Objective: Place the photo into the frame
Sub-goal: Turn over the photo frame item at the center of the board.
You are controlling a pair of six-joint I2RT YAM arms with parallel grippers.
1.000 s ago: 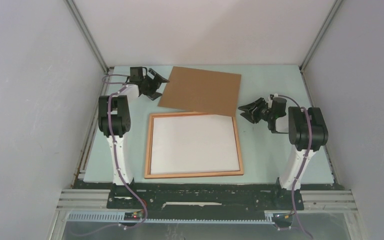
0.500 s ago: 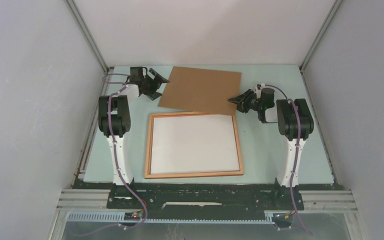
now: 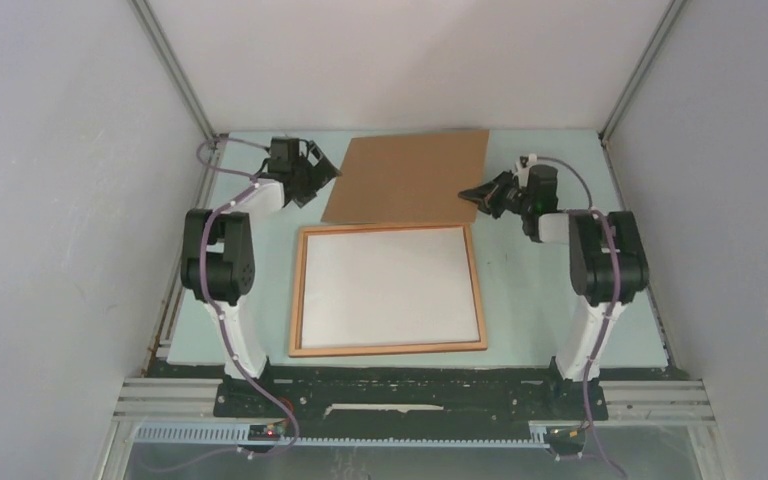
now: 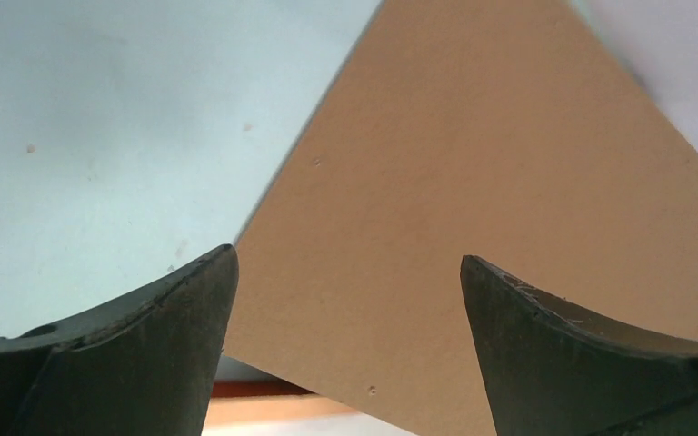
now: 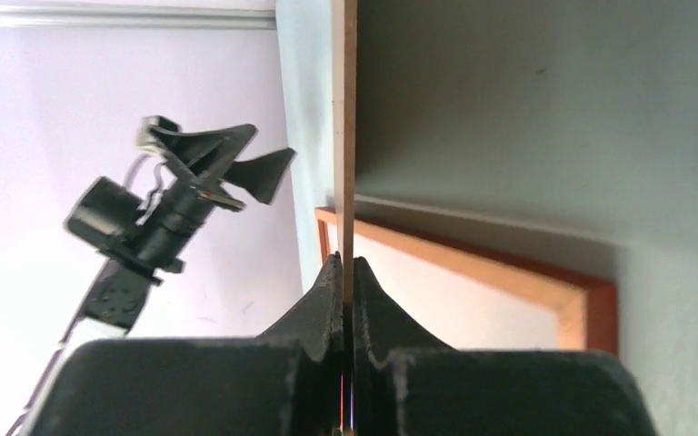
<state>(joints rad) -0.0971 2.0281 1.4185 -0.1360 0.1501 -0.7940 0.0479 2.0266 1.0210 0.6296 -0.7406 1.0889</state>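
Past the frame's (image 3: 297, 290) far-left corner, the left gripper (image 3: 325, 170) gapes open over the board's (image 3: 405, 175) edge. The photo (image 3: 390, 285) lies white side up inside the frame. Past the far-right corner, the right gripper (image 3: 470, 196) pinches the board; it is best lowered square onto the frame.

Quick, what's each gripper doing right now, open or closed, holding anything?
Left gripper: open, holding nothing, over the brown backing board.
Right gripper: closed on the board's edge.
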